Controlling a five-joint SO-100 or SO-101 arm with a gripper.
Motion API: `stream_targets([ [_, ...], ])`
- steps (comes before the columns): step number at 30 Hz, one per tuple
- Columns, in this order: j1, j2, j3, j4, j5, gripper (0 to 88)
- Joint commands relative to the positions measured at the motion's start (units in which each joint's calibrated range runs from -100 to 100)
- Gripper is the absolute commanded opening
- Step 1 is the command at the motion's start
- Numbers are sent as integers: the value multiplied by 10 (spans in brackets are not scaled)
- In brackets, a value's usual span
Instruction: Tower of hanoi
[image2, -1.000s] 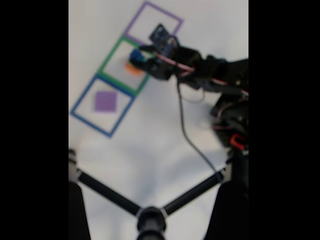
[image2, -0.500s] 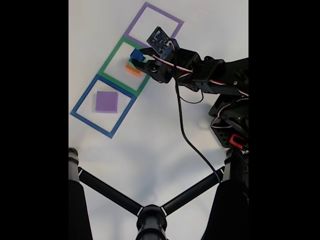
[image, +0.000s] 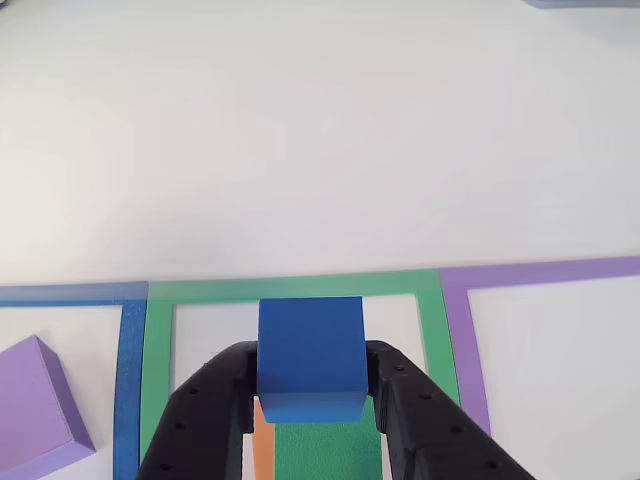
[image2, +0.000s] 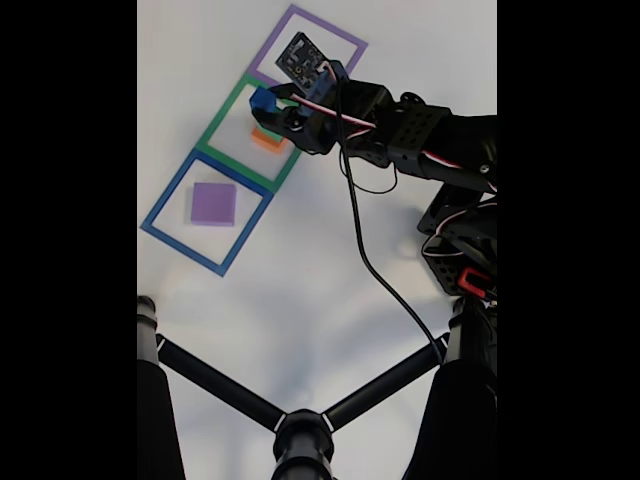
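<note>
Other view: blue cube (image: 310, 352) in gripper (image: 312, 385).

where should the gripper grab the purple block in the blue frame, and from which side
Come straight down on the purple block and close on two opposite side faces. It lies flat and alone inside the blue frame, its edges free, with bare table around it. The gripper holds the blue cube, which must be set down first.

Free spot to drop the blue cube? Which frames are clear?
Purple frame is bare inside. Blue frame holds the purple block, leaving only narrow margins. Green frame is crowded: orange block and green block stacked below the gripper holding the blue cube. Open table lies below the frames in the fixed view.
</note>
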Motion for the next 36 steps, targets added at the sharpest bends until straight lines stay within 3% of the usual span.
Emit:
stream_targets([
  [1,-14,-62,-89,138,0,35],
  [24,-136,-138,-522,759,-6,26],
  [30,-176,-145,-489,751,-13,27],
  [36,-199,-156,-326,567,0,29],
])
